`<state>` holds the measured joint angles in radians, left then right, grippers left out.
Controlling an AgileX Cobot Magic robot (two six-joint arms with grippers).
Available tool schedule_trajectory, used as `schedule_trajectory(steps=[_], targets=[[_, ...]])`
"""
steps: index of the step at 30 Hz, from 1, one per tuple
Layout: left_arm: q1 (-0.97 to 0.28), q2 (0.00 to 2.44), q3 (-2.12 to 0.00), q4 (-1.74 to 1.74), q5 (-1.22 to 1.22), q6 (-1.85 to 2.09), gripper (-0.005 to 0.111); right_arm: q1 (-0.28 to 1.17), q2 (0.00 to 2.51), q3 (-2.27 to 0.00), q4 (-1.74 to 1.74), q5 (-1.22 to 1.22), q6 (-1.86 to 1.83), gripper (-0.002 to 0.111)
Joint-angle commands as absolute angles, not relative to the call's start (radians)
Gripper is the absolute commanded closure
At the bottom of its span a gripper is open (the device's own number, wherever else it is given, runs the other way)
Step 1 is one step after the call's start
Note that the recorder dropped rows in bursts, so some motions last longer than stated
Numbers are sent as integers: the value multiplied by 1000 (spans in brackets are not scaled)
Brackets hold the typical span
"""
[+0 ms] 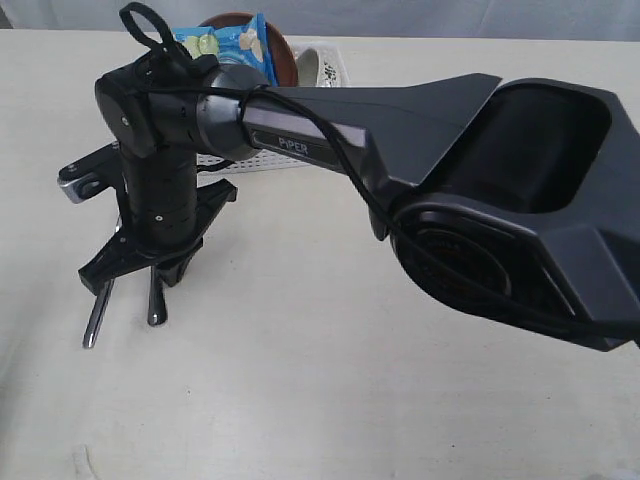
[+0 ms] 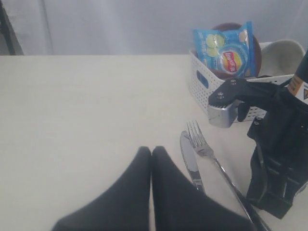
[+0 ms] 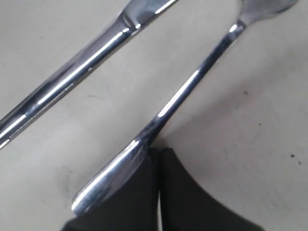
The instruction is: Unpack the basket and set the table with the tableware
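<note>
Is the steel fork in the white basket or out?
Out. The steel fork lies on the pale cream tabletop beside the steel knife, outside the white lattice basket.

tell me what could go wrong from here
1. The shut right gripper sits at the handle end of the fork; moving off could nudge it into the knife close beside.
2. The chips bag stands in front of the plate in the basket, so pulling the plate might drag the bag out.
</note>
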<state>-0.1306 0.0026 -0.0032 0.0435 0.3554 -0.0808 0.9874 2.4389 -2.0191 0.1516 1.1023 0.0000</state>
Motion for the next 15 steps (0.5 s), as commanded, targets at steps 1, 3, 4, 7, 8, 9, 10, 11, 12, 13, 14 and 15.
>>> schedule_trajectory(steps=[1,3,4,7,8,9,10,11,12,13,14,15], targets=[[-129,0,0,52,345,-85,107,993,2438,-2021,203,1120,-21,109],[-129,0,0,52,345,-85,107,993,2438,-2021,212,1120,-24,109],[-129,0,0,52,345,-85,107,993,2438,-2021,212,1120,-24,109],[-129,0,0,52,345,-85,107,993,2438,-2021,212,1123,-24,109],[-129,0,0,52,345,-85,107,993,2438,-2021,212,1123,-26,109],[-129,0,0,52,345,-85,107,993,2438,-2021,217,1123,-31,109],[-129,0,0,52,345,-85,107,993,2438,-2021,228,1123,-45,109],[-129,0,0,52,345,-85,107,993,2436,-2021,241,1123,-53,109],[-129,0,0,52,345,-85,107,993,2436,-2021,253,1120,-57,109],[-129,0,0,52,345,-85,107,993,2436,-2021,259,1115,-57,109],[-129,0,0,52,345,-85,107,993,2436,-2021,264,1111,-65,109],[-129,0,0,52,345,-85,107,993,2436,-2021,264,1108,-65,109]])
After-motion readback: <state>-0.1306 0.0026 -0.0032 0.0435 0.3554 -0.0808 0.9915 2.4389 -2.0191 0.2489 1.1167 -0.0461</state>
